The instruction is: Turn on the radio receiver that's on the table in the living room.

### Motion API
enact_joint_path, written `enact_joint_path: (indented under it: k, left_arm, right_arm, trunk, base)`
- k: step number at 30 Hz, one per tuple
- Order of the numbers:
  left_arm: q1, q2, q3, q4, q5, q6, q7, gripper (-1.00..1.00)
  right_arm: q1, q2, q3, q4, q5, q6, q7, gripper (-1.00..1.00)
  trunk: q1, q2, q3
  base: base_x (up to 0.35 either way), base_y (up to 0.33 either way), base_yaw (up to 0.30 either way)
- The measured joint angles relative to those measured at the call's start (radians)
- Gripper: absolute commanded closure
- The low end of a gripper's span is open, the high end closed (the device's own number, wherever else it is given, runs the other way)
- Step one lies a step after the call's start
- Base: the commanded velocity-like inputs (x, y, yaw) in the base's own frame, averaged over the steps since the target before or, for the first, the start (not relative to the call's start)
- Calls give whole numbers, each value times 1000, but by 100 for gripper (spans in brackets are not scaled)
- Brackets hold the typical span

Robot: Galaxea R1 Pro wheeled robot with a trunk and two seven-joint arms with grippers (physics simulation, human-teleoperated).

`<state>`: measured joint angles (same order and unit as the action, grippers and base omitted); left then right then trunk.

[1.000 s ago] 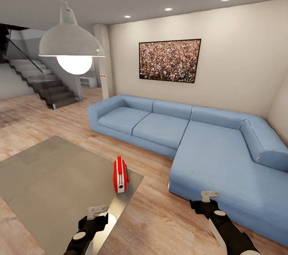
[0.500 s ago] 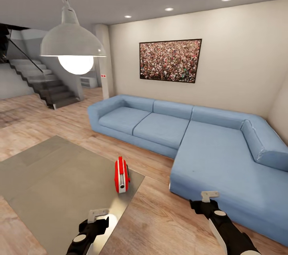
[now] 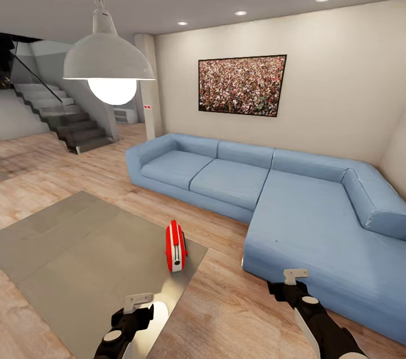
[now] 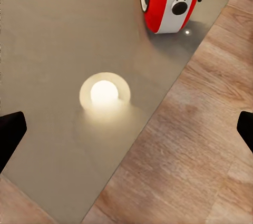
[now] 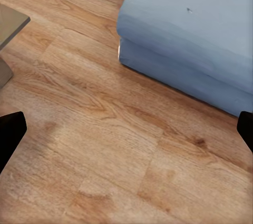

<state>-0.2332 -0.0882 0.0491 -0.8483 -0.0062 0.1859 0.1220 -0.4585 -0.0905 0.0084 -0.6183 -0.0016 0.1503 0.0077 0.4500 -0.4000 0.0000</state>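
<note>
No readable text, labels, brands or numbers anywhere. Radio receiver (image 3: 176, 246) face shows no legible markings; framed crowd picture (image 3: 242, 84) carries no lettering.

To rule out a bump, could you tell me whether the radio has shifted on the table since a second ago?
No: the radio receiver still stands by the table's same corner; the camera moved.

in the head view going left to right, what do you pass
stairs → hanging lamp → red radio on the grey table → framed crowd picture → right gripper → blue sofa's far arm
</note>
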Motion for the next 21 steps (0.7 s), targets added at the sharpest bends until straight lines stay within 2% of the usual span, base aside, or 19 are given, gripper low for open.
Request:
enact_joint_path:
  k: [7, 9, 21]
  left_arm:
    - [0, -1, 0, 0, -1, 0, 0, -100]
    - [0, 0, 0, 0, -1, 0, 0, -100]
    - [0, -1, 0, 0, 0, 0, 1, -100]
  right_arm:
    - [1, 0, 0, 0, 3, -3, -8, -100]
    - [1, 0, -1, 0, 1, -28, -2, -100]
    - [3, 0, 1, 6, -3, -54, 2, -100]
  trunk:
    - [0, 0, 0]
    - [0, 0, 0]
    - [0, 0, 0]
  base:
    - [0, 0, 0]
    - [0, 53, 0]
    - [0, 237, 0]
